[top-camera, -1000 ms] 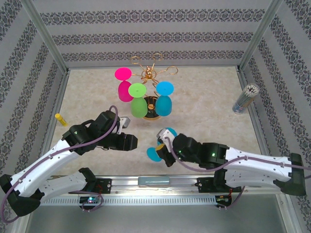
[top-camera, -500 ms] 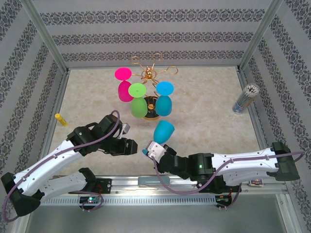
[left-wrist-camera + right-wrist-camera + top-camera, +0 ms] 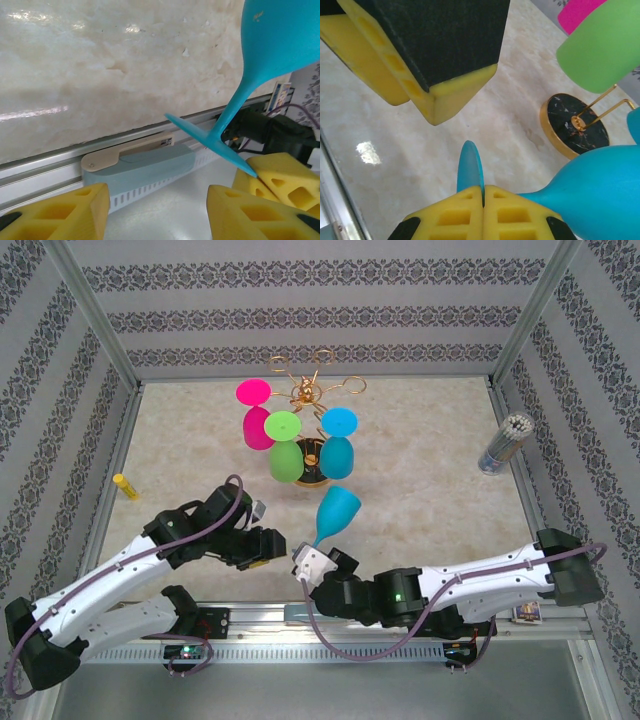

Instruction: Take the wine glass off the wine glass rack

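One teal wine glass (image 3: 338, 508) is clear of the gold rack (image 3: 306, 390) and held by the right jaws. They are fully shut on the edge of its foot. In the right wrist view the two yellow fingers (image 3: 447, 200) meet with the thin disc pinched edgewise between them. From those jaws the stem runs forward and away with the bowl at the far end. The long axis therefore leans from the grip toward the rack, which stands well beyond the bowl. Three other glasses, pink (image 3: 258, 428), green (image 3: 285, 462) and blue (image 3: 336, 457), hang on the rack.

The left jaws stand roughly half open and hold nothing. The foot (image 3: 202, 137) lies ahead of them and off to one side of their gap, near but not between the fingers (image 3: 75, 210). The right arm has the glass, and the left waits just beside it.

Judgement: the coming move turns on that tilt. The foot must come level beneath the bowl before the glass can stand on the counter (image 3: 430, 440).

Not determinable:
- The bowl's rim is cut off in both wrist views.
- Exactly how far the foot rides above the counter cannot be told.
- How deep the disc sits in the grip is hidden by the fingers.
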Robot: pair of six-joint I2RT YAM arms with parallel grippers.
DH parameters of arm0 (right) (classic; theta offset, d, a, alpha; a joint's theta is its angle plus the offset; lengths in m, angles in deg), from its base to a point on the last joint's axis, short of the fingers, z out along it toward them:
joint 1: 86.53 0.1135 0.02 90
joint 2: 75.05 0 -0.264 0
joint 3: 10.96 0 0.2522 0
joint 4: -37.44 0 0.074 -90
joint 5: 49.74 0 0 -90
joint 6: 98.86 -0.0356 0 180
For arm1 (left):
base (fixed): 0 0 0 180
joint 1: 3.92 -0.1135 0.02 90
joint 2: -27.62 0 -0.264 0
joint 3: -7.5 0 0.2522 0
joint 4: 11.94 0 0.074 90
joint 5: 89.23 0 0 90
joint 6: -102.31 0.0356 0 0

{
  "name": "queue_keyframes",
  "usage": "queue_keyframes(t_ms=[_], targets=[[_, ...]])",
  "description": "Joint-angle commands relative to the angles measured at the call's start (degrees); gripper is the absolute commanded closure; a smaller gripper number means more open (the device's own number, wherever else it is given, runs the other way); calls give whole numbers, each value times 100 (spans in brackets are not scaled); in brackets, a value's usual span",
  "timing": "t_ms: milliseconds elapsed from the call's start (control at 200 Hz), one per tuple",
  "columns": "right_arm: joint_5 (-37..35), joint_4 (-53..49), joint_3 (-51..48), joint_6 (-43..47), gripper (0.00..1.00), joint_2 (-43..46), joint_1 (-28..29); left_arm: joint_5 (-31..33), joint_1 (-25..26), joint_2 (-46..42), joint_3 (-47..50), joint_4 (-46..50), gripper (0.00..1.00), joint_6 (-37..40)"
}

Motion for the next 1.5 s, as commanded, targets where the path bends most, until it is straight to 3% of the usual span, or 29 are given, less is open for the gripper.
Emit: queue_keyframes(t_ms=[0,420,764,1214,1499], targets=[[-546,127,179,-26,100,-147,87,-43,95,-162,225,-669,45,-676],[-833,222,261,29,100,-418,207,1,95,-196,730,-1789,47,-1525],[-983,247,370,170,100,-631,230,-87,95,-11,765,-2150,49,-1665],[-1075,309,507,174,100,-820,216,-200,95,125,939,-2619,62,-1824],[-837,354,463,142,100,-638,141,-192,95,33,1177,-2871,78,-1982]])
